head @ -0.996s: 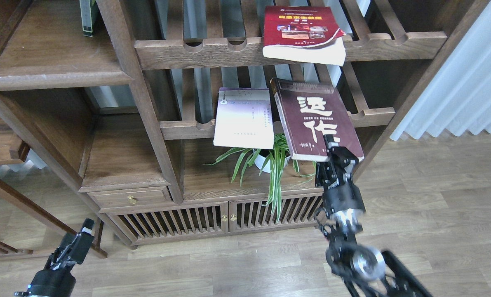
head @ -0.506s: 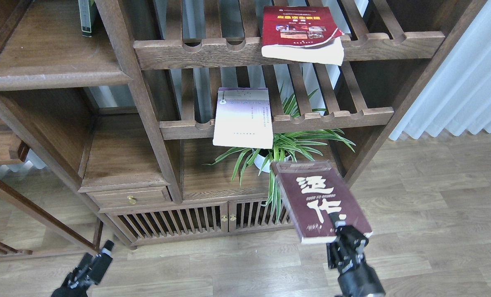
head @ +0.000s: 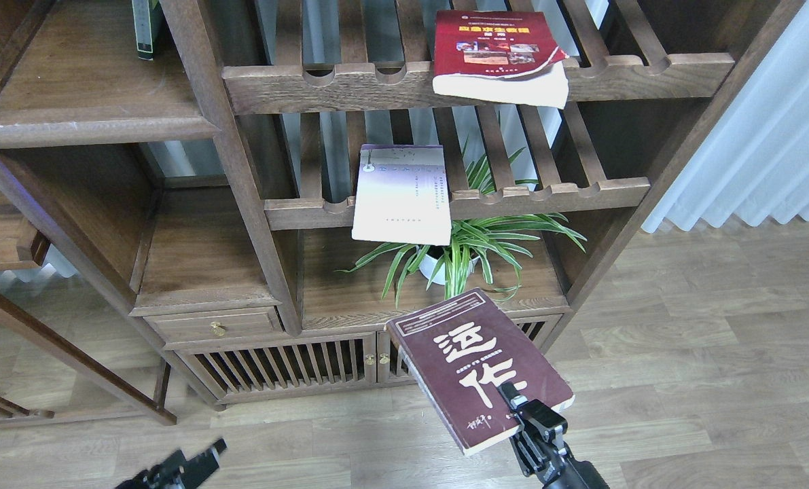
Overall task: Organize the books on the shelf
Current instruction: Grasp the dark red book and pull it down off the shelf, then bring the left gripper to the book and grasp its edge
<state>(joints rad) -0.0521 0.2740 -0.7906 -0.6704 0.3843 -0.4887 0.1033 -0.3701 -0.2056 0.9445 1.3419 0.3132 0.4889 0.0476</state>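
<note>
My right gripper (head: 521, 412) is shut on the near edge of the maroon book (head: 475, 367) with big white characters. It holds the book flat in the air, low in front of the cabinet doors. The red book (head: 496, 51) with a yellow title lies on the upper slatted rack and overhangs its front rail. The pale lavender book (head: 401, 193) lies on the middle slatted rack, also overhanging. The solid shelf (head: 85, 88) with a rounded lip is at the upper left. My left gripper (head: 190, 465) is dark and low at the bottom edge.
A thin dark-green book (head: 145, 27) stands upright at the back of the solid shelf. A potted spider plant (head: 458, 251) sits below the middle rack. Slatted cabinet doors (head: 289, 363) are beneath. A white curtain (head: 771, 136) hangs at the right over the wooden floor.
My right gripper has pulled the maroon book off the middle rack, down and toward me, then a little left. My left gripper has dropped lower and moved right.
</note>
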